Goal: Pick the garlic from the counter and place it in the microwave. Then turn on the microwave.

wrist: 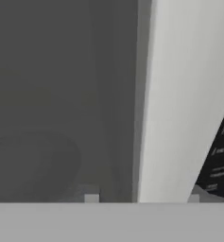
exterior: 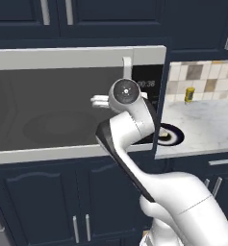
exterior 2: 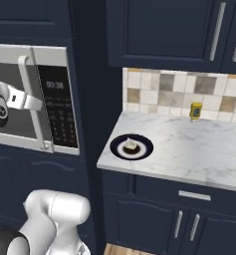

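Microwave (exterior: 62,105) at 9 to 10 o'clock in the left base view, silver frame around dark glass, a faint round turntable behind the glass. In the right base view, microwave (exterior 2: 35,99) at 9 o'clock, its long vertical handle (exterior 2: 27,99) just left of the black keypad (exterior 2: 57,107), clock reading 00:38.

Arm (exterior: 134,144) rising from 5 o'clock in the left base view, wrist raised in front of the microwave's right end. Claw (wrist: 142,198) seen in the hand view as two pale fingertips at 6 o'clock, set apart, one before the dark glass, one at the foot of the pale handle (wrist: 179,94); the handle between them. Open, then, and close up to the microwave (wrist: 61,94) front. Keypad (wrist: 219,160) at 4 o'clock in that view.

Tabletop (exterior 2: 189,144) at 3 o'clock in the right base view, pale marbled stone, right of the microwave and apart from it across a dark cabinet side. Blue plate (exterior 2: 131,147) near the tabletop's left front corner, a pale lump on a dark patch at its middle, likely the garlic (exterior 2: 131,145), too small to tell for sure. Same plate (exterior: 171,134) at 3 o'clock in the left base view, partly behind the arm. Yellow jar (exterior 2: 195,111) at 2 o'clock, upright by the tiled wall (exterior 2: 164,92), well apart from the plate.
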Robot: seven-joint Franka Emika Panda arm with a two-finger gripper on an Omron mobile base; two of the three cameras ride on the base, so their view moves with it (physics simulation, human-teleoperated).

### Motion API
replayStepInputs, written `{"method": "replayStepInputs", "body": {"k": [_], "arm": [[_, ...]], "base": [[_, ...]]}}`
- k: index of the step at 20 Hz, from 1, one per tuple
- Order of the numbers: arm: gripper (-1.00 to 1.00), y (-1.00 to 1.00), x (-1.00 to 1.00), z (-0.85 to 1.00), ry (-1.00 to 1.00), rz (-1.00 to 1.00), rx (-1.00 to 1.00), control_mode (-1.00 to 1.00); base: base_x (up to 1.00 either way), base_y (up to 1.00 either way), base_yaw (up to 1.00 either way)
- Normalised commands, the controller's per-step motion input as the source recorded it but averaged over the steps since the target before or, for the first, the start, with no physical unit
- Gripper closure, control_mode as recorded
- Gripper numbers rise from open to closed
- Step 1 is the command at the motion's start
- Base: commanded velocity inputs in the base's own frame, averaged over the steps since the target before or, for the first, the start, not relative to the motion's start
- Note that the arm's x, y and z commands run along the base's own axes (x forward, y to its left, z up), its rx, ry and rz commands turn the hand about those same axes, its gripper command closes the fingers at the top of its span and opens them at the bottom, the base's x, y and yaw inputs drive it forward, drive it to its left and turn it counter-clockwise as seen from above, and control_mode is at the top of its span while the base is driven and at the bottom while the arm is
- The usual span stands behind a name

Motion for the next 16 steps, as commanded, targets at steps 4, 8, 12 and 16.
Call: {"method": "replayStepInputs", "body": {"k": [4, 8, 12, 16], "arm": [[1.00, 0.65, -0.65, 0.00, 0.00, 0.00, 0.00, -1.00], [1.00, 0.53, -0.99, 0.00, 0.00, 0.00, 0.00, -1.00], [1.00, 0.36, -1.00, 0.00, 0.00, 0.00, 0.00, -1.00], [1.00, 0.22, -1.00, 0.00, 0.00, 0.00, 0.00, -1.00]], "base": [[0.00, 0.00, 0.00], [0.00, 0.00, 0.00], [0.00, 0.00, 0.00], [0.00, 0.00, 0.00]]}}
